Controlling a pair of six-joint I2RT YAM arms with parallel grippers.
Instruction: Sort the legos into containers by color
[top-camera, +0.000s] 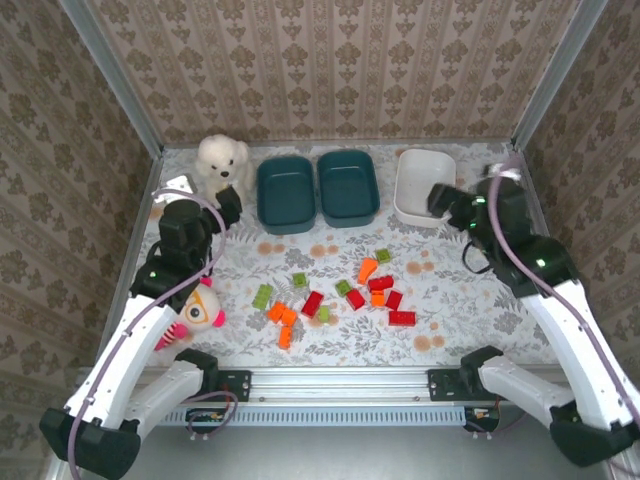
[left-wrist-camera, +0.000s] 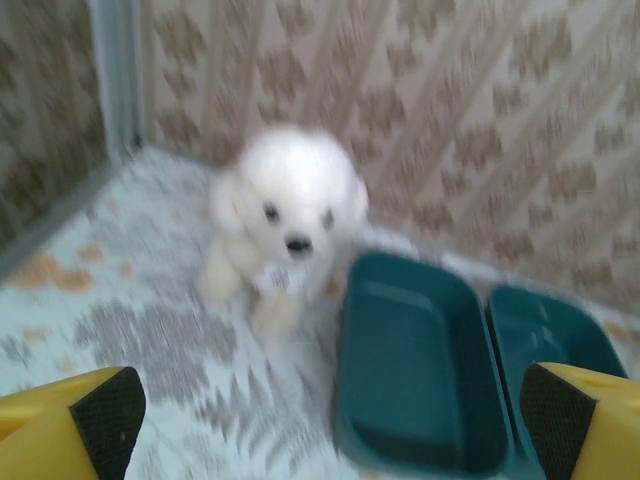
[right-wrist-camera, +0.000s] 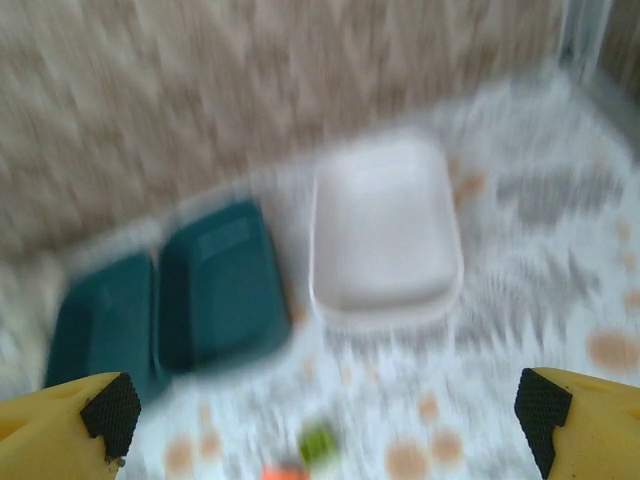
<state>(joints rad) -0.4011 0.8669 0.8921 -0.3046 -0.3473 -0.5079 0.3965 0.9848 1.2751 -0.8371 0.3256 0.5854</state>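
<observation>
Left hand (top-camera: 231, 206), right hand (top-camera: 440, 199): fingers apart, empty; legos (top-camera: 313, 303) scattered well apart from both, toward near edge.

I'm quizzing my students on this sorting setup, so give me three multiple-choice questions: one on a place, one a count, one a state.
1. In the top view, the white tub stands: A) left of the teal tubs; B) between them; C) right of them.
2. Teal tubs: A) two; B) one; C) three.
3. The legos are: A) sorted into tubs; B) loose on the table; C) held by grippers.
Answers: C, it is rightmost in the row; A, two stand side by side; B, every tub is empty.
</observation>
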